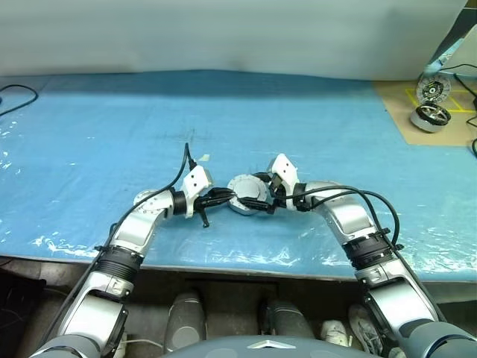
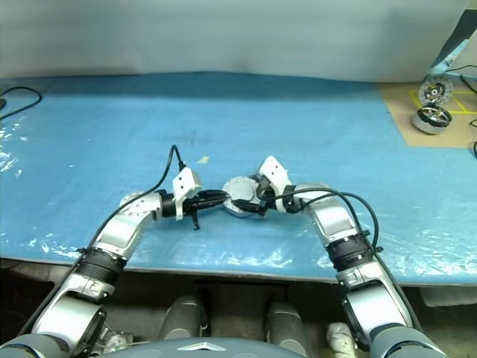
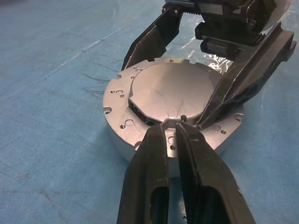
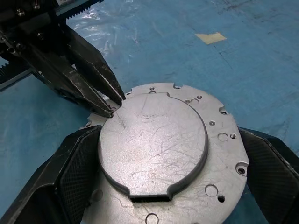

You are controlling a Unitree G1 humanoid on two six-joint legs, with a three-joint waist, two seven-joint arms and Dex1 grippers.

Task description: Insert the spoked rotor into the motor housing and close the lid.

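Surveying the table: one blue plastic-covered work surface (image 1: 112,134) carries the job, with one brown board at its far right corner.
Bystanders: two shiny silver wheel-like motors (image 1: 431,116) on that board, well apart from the action and not part of it.
Motor housing: one round silver-grey metal puck (image 4: 219,140) is held up off the blue sheet, front and centre, squarely between the two arms, about equally near each.
Lid: one round silver-grey metal disc (image 4: 154,144) lies face-down on top of the housing, so the closing step looks done or nearly so; no rotor or windings can be seen under it.
Right gripper (image 4: 159,182): two black fingers spread wide, straddling the housing on opposite sides of its rim, holding it up.
Left gripper (image 3: 170,128): fingers pinched together with nothing between them, tips resting on the lid's edge opposite the right gripper.
Key relation: both grippers point inward at the housing, which has no long axis.
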